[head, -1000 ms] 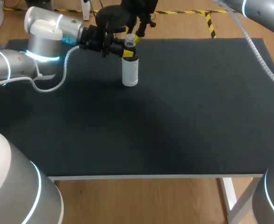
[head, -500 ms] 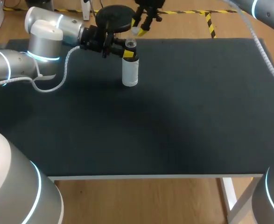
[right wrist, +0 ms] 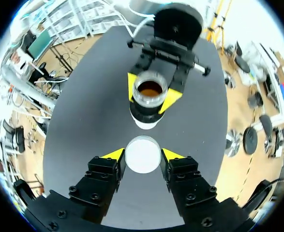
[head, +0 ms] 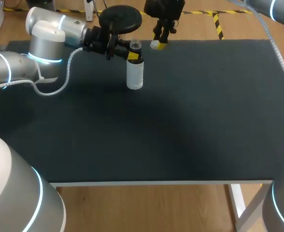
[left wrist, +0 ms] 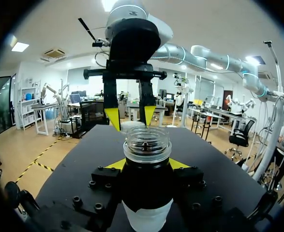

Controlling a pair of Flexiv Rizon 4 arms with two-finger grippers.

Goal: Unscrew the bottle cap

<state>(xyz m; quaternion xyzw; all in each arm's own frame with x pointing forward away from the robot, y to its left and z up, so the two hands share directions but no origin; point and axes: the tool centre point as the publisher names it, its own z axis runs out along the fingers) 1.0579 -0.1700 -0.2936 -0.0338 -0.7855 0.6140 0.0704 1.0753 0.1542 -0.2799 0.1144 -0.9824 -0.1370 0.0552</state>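
Note:
A small clear bottle (head: 135, 76) with a white label stands upright at the back left of the table, its mouth (left wrist: 147, 141) uncovered. My left gripper (head: 132, 56) is shut on the bottle's neck, one yellow tip (left wrist: 113, 164) on each side. My right gripper (head: 157, 44) hangs above the table just right of the bottle, shut on the white cap (right wrist: 142, 154). In the right wrist view the bottle (right wrist: 150, 93) stands ahead of the cap, apart from it. In the left wrist view the right gripper (left wrist: 131, 118) hangs behind the bottle.
The black table top (head: 190, 121) stretches wide to the right and front of the bottle, with a pale front edge (head: 161, 182). My left arm (head: 45, 38) lies along the table's back left side.
My right gripper has lifted the cap off the bottle's mouth and carried it to the right, then lowered it a little. The left gripper and the bottle have stayed still.

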